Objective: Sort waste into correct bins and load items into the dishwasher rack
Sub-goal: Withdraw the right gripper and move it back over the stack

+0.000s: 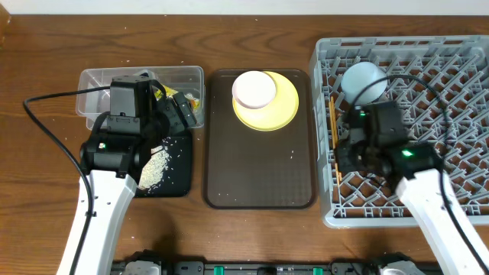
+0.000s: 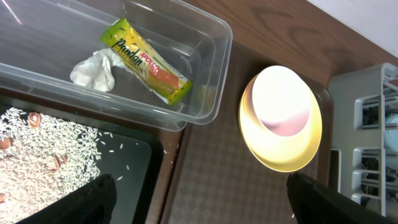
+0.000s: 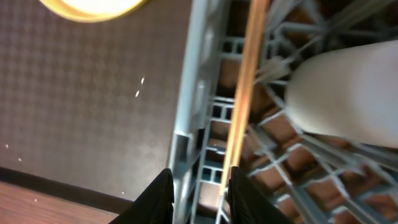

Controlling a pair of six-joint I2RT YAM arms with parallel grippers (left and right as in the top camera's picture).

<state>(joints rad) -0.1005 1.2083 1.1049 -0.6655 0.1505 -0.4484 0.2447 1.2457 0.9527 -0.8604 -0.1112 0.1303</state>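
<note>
Snack wrapper [image 2: 146, 60] in clear tub [image 2: 211, 93], lettering reads roughly "Pandan".

Wrapper [image 2: 146, 61], tissue [image 2: 93, 70] in clear tub [image 2: 211, 74]; rice [image 2: 43, 146] in black tray [image 2: 134, 168]. Pink bowl [image 1: 254, 88] on yellow plate [image 1: 284, 111]. Blue bowl [image 1: 362, 79], chopsticks [image 1: 334, 130] in rack [image 1: 458, 61].

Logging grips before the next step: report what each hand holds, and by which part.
The left hand holds nothing, wide open. The chopsticks run between the fingers of the right hand, beside the rack wall; whether they are gripped cannot be told.
</note>
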